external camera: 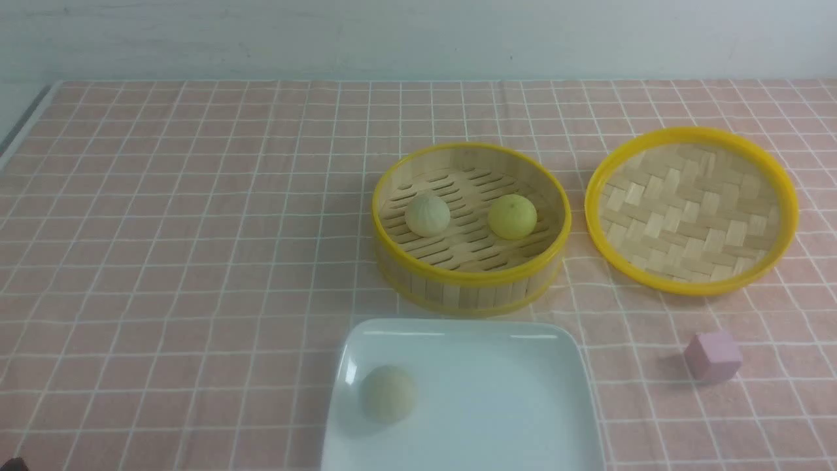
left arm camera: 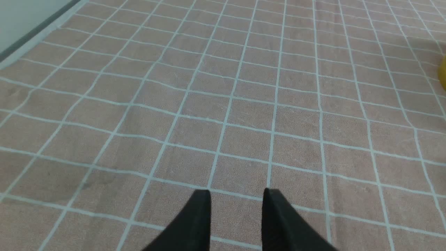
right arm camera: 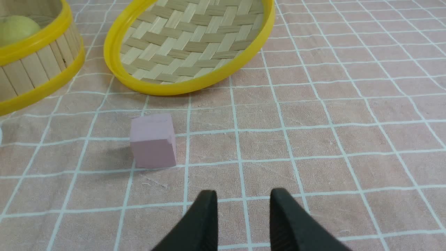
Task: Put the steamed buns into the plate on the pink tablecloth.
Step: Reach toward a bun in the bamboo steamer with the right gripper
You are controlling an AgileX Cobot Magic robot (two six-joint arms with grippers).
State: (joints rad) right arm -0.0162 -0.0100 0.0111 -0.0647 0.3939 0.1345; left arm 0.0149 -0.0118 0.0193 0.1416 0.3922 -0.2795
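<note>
One cream-beige steamed bun (external camera: 388, 393) lies in the white square plate (external camera: 497, 418) at the front of the pink tablecloth (external camera: 196, 261). Another cream bun (external camera: 427, 214) and a yellow bun (external camera: 512, 216) sit in the slatted bamboo steamer basket (external camera: 471, 278) just behind the plate. In the front view neither arm shows. My left gripper (left arm camera: 237, 191) hangs open over bare cloth, nothing between its black fingers. My right gripper (right arm camera: 244, 191) is open too, above the cloth near the pink cube (right arm camera: 152, 141); the yellow bun (right arm camera: 15, 29) peeks over the basket rim there.
A round woven bamboo lid (external camera: 691, 209) lies to the right of the basket. The small pink cube (external camera: 713, 355) sits right of the plate. The cloth's left edge and the table border (external camera: 23, 118) run along the far left.
</note>
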